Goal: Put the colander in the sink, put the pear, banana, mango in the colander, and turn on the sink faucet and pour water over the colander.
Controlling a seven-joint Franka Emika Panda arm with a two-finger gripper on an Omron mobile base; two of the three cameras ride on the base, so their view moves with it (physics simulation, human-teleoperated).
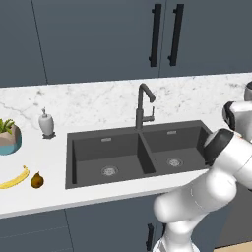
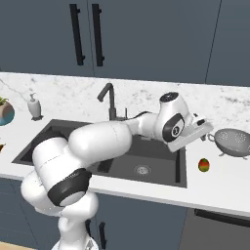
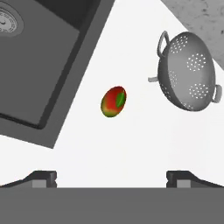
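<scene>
The silvery perforated colander [image 3: 188, 72] stands on the white counter right of the sink [image 2: 161, 183], also seen as the colander [image 2: 234, 141] from the right base. The red-green mango [image 3: 113, 101] lies between it and the sink's edge. My gripper [image 3: 111, 179] hovers above the counter over the mango and colander, open with nothing between its fingertips [image 3: 43, 178]. On the counter left of the sink [image 1: 71, 162], the yellow banana [image 1: 15, 179] and the brown pear [image 1: 37, 180] lie side by side. Behind the divider of the two basins rises the dark faucet [image 1: 142, 106].
A white soap dispenser [image 1: 47, 123] stands at the sink's back left corner, and a bowl with a plant [image 1: 7, 138] sits further left. Dark cabinets with black handles [image 1: 165, 34] hang above the marble backsplash.
</scene>
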